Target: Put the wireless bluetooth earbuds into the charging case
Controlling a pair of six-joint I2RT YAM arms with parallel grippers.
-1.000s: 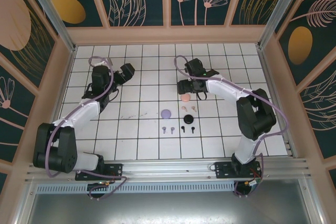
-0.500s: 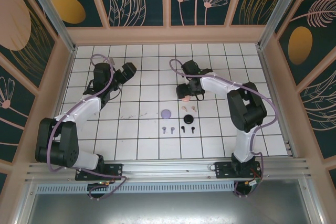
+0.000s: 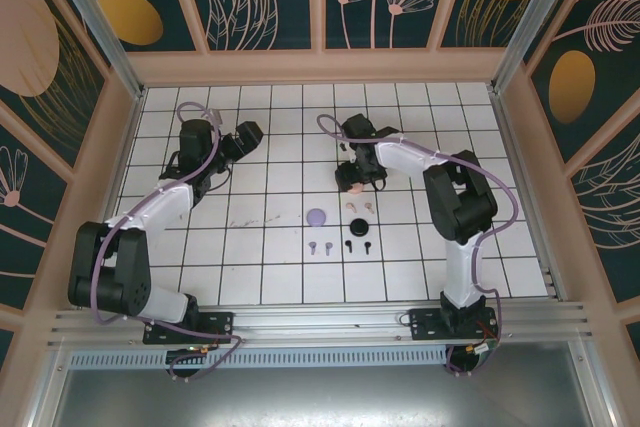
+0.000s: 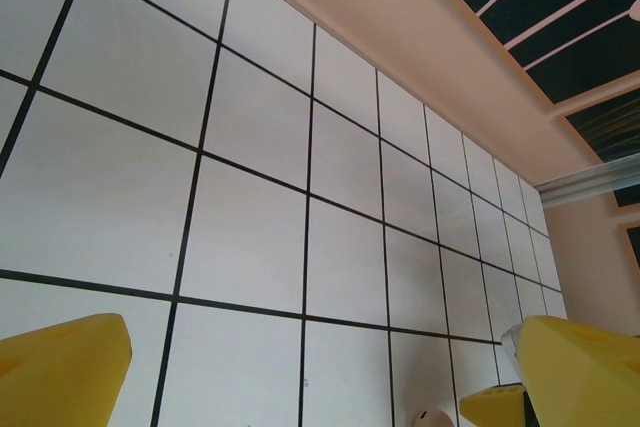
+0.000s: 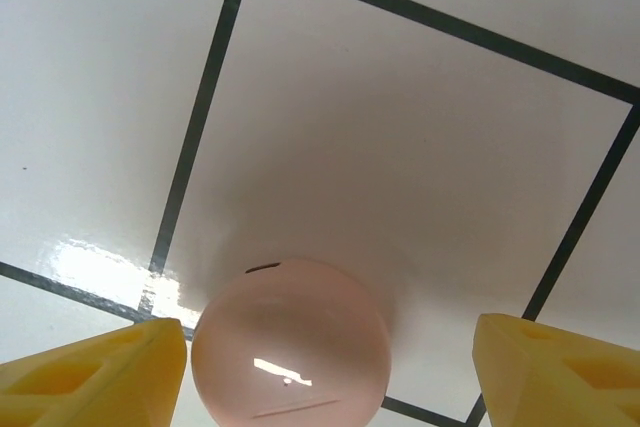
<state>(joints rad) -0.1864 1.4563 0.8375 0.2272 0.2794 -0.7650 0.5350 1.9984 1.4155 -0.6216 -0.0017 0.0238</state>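
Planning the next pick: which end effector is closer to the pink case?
Right. The right end effector hangs directly over the pink case, straddling it; the left end effector is open, well off to the case's left.

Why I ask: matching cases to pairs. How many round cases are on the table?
3: the pink case framed by the right gripper, the lilac case mid-table, the black case right of it.

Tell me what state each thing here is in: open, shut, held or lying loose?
Pink case: shut, on the table between open jaws, not clamped.
Lilac case: lying free.
Black case: lying free.
Earbuds: loose on the table, none in a case.
Left gripper: open, holding nothing.
Right gripper: open, around the pink case.
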